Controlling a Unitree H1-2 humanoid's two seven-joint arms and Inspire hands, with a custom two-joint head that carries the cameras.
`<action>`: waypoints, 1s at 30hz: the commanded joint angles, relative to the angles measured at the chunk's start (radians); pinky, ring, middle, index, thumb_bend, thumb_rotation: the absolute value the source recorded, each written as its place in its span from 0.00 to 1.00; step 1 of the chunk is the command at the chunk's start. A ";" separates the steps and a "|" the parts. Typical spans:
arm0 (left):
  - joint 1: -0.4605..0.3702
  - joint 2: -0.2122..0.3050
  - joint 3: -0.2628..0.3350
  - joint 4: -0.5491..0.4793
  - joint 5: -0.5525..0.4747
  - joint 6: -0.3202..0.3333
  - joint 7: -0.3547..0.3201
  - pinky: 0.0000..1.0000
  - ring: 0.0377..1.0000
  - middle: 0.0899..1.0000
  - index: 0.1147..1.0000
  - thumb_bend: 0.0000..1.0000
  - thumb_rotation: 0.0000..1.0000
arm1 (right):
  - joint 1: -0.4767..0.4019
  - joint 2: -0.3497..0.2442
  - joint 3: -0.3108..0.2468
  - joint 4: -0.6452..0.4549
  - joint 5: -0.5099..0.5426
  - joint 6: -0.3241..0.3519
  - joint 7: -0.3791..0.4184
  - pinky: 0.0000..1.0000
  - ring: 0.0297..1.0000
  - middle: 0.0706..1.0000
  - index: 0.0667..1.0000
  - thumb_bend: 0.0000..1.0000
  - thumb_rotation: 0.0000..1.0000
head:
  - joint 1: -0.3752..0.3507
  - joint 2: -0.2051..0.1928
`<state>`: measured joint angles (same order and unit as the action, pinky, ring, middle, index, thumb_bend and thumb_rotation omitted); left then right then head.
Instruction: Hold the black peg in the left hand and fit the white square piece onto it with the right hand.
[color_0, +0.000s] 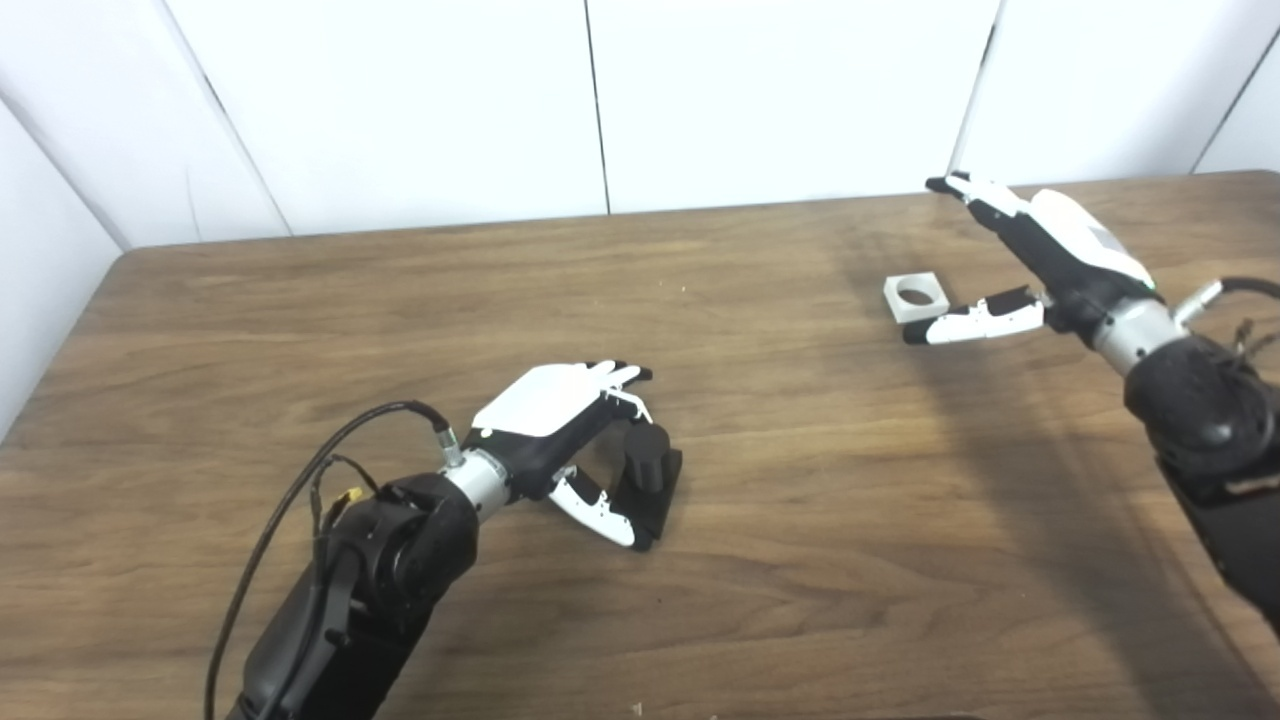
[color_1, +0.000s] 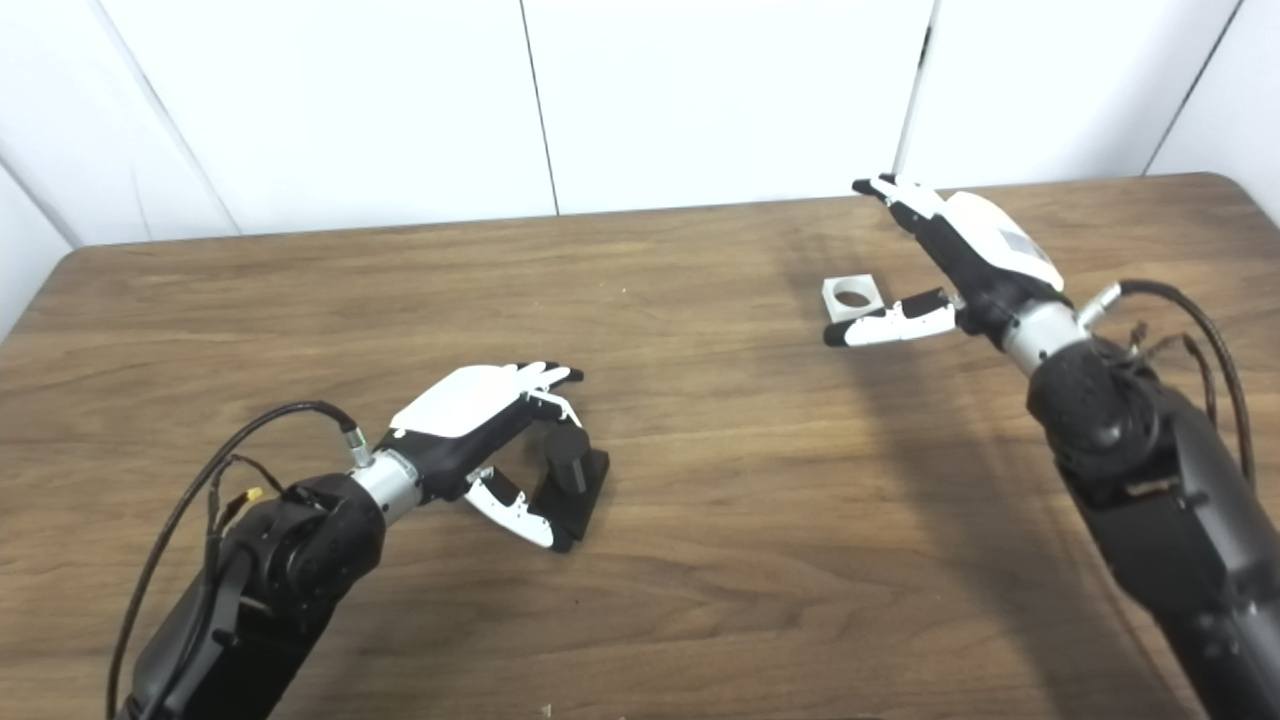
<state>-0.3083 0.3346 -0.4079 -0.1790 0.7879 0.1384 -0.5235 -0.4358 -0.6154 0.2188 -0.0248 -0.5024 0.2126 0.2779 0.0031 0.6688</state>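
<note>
Black peg (color_0: 648, 462) stands upright on its flat black base on the wooden bench (color_0: 800, 520), in the near-left part of the bench; taken as landmark for all positions below.

Left hand (color_0: 560, 425) sits just left of the peg, palm side turned toward it; fingers (color_0: 620, 378) arch over the peg's top and far side, thumb (color_0: 598, 508) reaches along the near edge of the base; fingers apart, not clamped; whether the thumb tip touches the base cannot be told from either view; peg rests on the bench, not lifted.

White square piece (color_1: 853, 296) lies flat on the bench well apart from the peg, far to its right and further back; round hole faces up.

Right hand (color_1: 960, 265) is beside the square piece, on the side away from the peg, raised above the bench; fingers (color_1: 895, 195) stretched out and spread, pointing back toward the wall (color_0: 780, 90); thumb (color_1: 885, 325) extends toward the peg side, its tip just at the near edge of the square piece; contact not resolvable; nothing held.

Cable (color_0: 300, 490) loops off the left wrist, on the side away from the peg.
</note>
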 joint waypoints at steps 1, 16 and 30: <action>-0.012 0.009 -0.007 0.011 0.005 0.005 -0.011 1.00 1.00 0.99 0.60 0.91 0.31 | -0.081 -0.031 0.018 0.030 -0.046 -0.043 0.020 1.00 1.00 1.00 0.85 0.95 0.33 | 0.002 0.000; -0.012 0.028 0.001 0.007 -0.003 -0.008 -0.008 1.00 1.00 0.99 0.60 0.91 0.33 | -0.255 -0.041 0.119 0.229 -0.202 -0.059 0.123 1.00 1.00 0.99 0.76 0.99 0.22 | -0.021 0.004; -0.016 0.030 0.004 0.003 -0.011 -0.001 -0.014 1.00 1.00 0.98 0.60 0.91 0.33 | -0.304 -0.008 0.138 0.275 -0.234 -0.096 0.113 1.00 1.00 0.94 0.75 0.92 0.23 | -0.019 0.003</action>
<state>-0.3083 0.3430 -0.4041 -0.1787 0.7703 0.1351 -0.5252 -0.6701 -0.6070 0.3677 0.2603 -0.7244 0.1392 0.4006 -0.0153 0.6719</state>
